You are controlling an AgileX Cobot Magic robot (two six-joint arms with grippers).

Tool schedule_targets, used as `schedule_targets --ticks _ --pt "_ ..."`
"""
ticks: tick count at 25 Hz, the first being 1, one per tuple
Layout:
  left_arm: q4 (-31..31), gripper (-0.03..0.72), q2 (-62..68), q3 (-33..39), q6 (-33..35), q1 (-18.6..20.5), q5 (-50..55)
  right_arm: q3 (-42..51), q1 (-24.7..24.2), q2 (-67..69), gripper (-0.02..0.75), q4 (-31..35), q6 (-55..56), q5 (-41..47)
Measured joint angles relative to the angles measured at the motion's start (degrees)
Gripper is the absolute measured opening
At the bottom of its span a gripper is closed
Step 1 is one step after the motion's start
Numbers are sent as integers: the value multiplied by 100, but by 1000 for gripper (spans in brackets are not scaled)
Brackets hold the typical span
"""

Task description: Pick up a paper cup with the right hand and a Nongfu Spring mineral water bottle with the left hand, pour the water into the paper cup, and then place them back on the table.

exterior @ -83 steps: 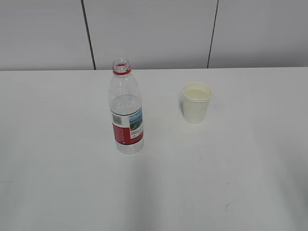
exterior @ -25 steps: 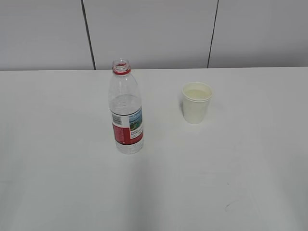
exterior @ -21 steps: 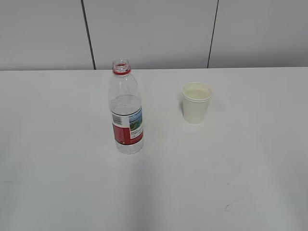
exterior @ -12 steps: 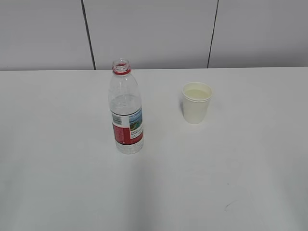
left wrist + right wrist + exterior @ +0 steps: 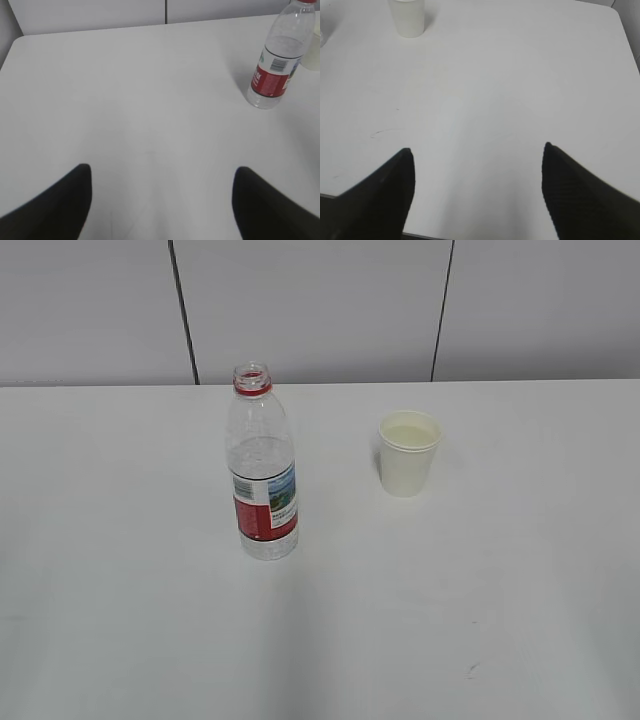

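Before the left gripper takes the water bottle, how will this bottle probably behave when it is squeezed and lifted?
The Nongfu Spring mineral water bottle looks thin and clear, so its wall may dent under a firm squeeze. It has no cap, so water could spill if tilted early. Being tall, narrow and only partly filled, it would probably tip from a sideways nudge.
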Motion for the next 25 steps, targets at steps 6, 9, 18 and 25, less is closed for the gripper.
schedule_targets --ticks 6,9,18,25 --pt "0 519 0 0 0 0 0 0 0 0 583 0 0 0" --pt "0 519 0 0 0 0 0 0 0 0 583 0 0 0" --pt "0 519 0 0 0 0 0 0 0 0 583 0 0 3" --pt "0 519 0 0 0 0 0 0 0 0 583 0 0 3"
